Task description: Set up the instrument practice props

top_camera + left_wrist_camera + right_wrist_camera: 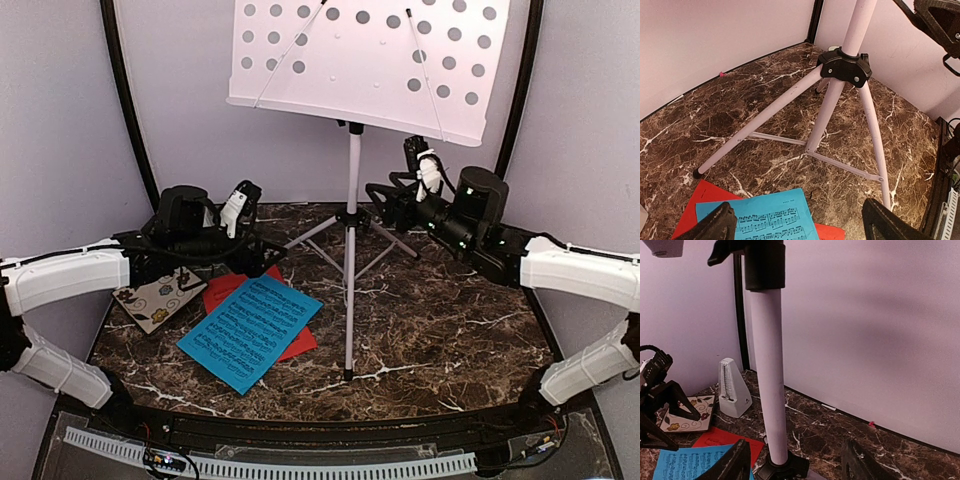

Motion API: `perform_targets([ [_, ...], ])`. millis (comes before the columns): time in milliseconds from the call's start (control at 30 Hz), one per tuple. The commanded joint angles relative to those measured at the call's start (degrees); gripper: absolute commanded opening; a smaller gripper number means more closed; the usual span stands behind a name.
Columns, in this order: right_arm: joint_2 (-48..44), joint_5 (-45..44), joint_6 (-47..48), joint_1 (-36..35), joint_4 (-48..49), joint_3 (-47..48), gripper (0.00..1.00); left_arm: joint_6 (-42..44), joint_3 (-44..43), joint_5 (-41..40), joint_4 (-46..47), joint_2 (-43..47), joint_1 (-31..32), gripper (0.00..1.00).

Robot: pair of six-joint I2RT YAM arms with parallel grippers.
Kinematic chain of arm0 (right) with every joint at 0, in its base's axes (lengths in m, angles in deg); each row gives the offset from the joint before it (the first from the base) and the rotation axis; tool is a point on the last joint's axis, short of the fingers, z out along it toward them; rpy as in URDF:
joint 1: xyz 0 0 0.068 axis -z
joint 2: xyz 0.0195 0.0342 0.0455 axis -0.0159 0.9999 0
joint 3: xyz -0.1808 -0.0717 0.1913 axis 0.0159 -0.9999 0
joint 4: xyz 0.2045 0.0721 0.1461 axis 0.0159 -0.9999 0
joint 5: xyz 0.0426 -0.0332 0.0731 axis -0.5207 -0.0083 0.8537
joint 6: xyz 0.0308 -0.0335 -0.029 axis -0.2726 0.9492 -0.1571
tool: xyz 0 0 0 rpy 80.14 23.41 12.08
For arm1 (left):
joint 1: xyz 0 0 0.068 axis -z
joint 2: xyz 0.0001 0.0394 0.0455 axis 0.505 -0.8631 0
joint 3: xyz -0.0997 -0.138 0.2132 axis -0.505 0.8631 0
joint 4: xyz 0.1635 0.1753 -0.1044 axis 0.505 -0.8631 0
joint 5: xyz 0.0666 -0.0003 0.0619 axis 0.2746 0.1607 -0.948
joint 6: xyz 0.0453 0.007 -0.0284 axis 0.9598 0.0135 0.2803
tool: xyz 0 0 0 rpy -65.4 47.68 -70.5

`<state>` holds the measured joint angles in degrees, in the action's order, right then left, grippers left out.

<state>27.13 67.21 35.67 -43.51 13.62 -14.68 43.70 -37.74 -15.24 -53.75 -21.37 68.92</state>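
The left claw [800,231] is wide open and holds nothing, and the blue music sheet [771,219] lies flat just under it, low in the frame. Its long side slants toward the lower left of the top view. The right claw [796,464], open and empty too, is farther off by the white stand pole [769,365].

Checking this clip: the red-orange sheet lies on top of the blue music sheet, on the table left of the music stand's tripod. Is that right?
Not quite. The blue music sheet lies on top of the red-orange sheet, as the top external view shows. Both do lie on the table, left of the music stand and its tripod.
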Motion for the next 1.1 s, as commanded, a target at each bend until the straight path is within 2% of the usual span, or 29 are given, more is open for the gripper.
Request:
perform_targets([
  [0,3.3,8.6,-3.8,2.0,5.3,4.4,0.64,-0.1,1.3,0.1,0.7,2.4,0.3,0.90],
  [233,9.8,13.8,-4.1,2.1,5.8,11.0,0.62,-0.1,1.8,0.0,0.8,2.3,0.3,0.90],
  [333,12.0,13.4,-4.2,2.1,5.8,12.3,0.59,-0.6,2.1,0.0,1.0,2.5,0.3,0.89],
  [600,15.2,11.8,-1.8,2.1,5.4,15.5,0.35,0.0,3.4,-0.2,1.1,3.2,0.3,0.87],
  [867,15.7,11.5,-0.4,2.2,5.2,14.1,0.00,0.8,2.5,-0.1,0.8,2.6,0.3,0.87],
  [1067,15.7,11.7,-0.2,2.3,4.8,13.1,0.00,1.3,2.0,-0.4,0.1,2.4,0.3,0.87],
])
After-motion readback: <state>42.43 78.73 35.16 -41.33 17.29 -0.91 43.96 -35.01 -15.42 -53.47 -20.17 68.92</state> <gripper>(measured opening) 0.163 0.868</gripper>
